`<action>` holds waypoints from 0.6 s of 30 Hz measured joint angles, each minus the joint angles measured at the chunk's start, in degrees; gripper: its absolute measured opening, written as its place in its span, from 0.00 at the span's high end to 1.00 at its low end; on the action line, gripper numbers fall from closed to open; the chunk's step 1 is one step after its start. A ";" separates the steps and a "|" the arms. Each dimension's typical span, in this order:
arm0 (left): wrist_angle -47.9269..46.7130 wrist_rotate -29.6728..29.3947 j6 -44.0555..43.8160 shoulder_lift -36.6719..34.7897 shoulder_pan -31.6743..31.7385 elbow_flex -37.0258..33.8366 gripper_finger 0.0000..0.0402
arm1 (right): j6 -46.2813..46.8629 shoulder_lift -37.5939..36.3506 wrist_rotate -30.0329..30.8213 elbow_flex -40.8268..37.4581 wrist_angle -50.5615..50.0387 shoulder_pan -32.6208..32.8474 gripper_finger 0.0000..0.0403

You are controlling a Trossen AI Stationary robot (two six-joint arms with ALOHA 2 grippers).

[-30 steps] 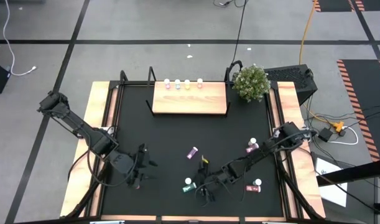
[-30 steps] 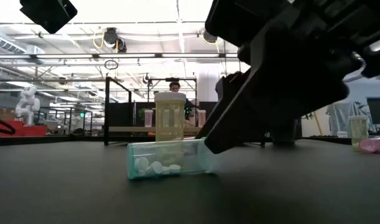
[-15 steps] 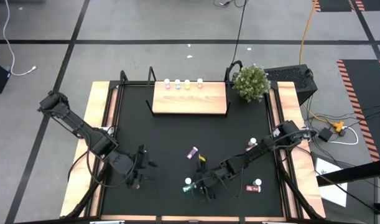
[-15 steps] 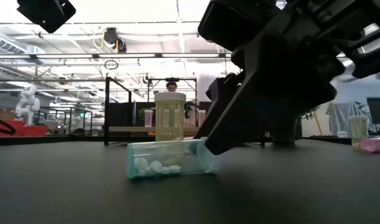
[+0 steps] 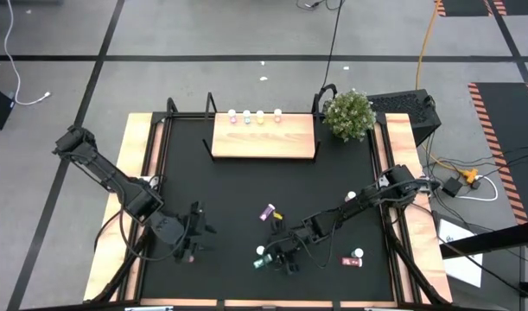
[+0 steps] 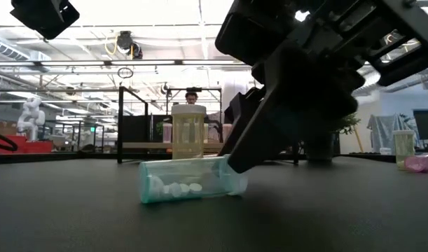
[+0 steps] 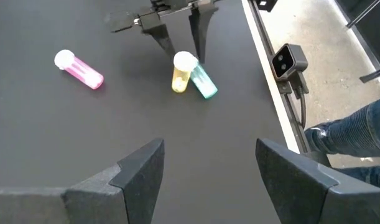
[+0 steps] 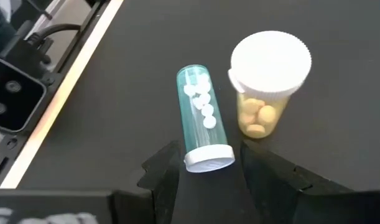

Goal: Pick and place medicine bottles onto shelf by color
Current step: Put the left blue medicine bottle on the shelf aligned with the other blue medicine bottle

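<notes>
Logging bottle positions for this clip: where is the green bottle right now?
The green bottle lies on its side near the table's front edge, beside the upright yellow bottle, its cap between the right hand's open fingers.

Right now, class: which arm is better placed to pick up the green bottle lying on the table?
The right. Its gripper is open astride the green bottle; the left gripper waits apart.

No text, label, brand, number or sign can be read in any view. The bottles show plain bodies and blank white caps, and the room's far fixtures are too small to make out.
</notes>
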 joint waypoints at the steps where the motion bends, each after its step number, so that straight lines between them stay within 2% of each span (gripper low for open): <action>1: 0.02 -0.01 0.51 0.00 0.00 0.00 0.37 | -0.09 0.01 -0.05 0.00 0.03 0.00 0.59; 11: 0.09 -2.57 1.50 0.00 0.00 0.00 0.37 | -1.19 1.40 0.22 -0.04 0.35 0.02 0.57; 18: 0.15 -2.57 0.80 0.00 0.01 0.00 0.37 | 1.50 3.63 0.21 0.00 5.53 -0.21 0.55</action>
